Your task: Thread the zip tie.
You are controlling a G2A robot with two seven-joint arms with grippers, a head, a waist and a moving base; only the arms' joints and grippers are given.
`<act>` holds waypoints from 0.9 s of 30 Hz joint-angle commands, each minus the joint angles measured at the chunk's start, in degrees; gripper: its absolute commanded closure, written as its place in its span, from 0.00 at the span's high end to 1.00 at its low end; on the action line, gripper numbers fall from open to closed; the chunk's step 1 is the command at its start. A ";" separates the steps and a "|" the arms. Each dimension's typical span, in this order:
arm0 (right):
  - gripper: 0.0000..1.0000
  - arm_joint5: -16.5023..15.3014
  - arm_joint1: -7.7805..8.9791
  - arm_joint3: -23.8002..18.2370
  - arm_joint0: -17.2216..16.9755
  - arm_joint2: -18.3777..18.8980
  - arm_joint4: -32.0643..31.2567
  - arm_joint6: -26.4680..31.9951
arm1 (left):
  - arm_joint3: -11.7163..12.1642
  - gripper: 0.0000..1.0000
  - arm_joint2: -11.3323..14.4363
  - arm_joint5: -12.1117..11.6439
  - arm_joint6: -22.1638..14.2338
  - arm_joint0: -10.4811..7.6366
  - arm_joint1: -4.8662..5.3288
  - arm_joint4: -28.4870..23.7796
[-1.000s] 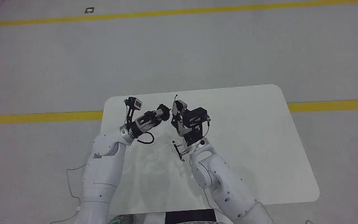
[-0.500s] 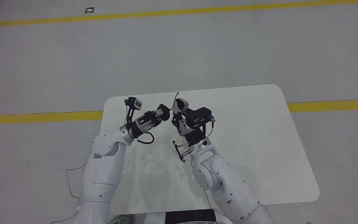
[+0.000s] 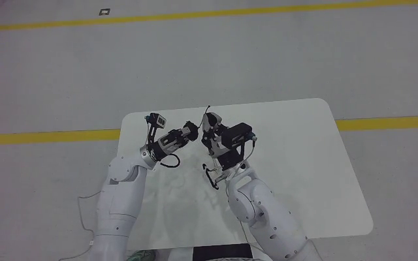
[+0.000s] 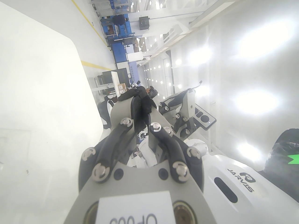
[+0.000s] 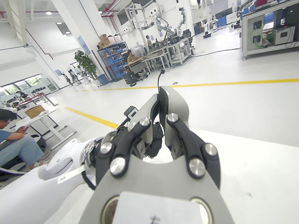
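My right claw pinches the zip tie, end poking out, I guess so the left claw, pressed together at its 9 o'clock, can thread it.

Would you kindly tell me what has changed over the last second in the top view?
The right gripper, pinching the zip tie, edged slightly away from the robot while its wrist swung a little to the right in the top view. The left gripper and the table stayed put.

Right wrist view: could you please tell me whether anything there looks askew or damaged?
Nothing stands out. The thin black plastic zip tie stands pinched in the shut right end effector, its free end curving slightly, with no visible damage.
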 commanded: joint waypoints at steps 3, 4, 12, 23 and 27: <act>0.00 0.52 0.20 -1.06 -1.42 0.61 -1.02 -3.11 | -1.75 0.00 -0.55 0.00 1.71 1.69 -0.33 -2.51; 0.00 0.49 0.27 -1.22 -1.97 0.67 -1.33 -4.08 | -2.56 0.00 -0.90 0.00 1.69 2.13 -0.52 -2.14; 0.00 0.69 0.45 -1.19 -4.29 -0.40 -2.72 -7.63 | -4.36 0.00 -3.97 0.00 -4.43 3.17 -2.52 0.45; 0.00 2.19 0.35 -0.50 -4.68 -2.05 -3.91 -8.74 | -2.61 0.00 -10.31 0.00 -16.81 0.65 -5.64 0.11; 0.00 2.78 0.16 -0.45 -4.49 -2.63 -2.86 -9.54 | -2.39 0.00 -11.17 0.00 -16.98 0.33 -6.57 0.85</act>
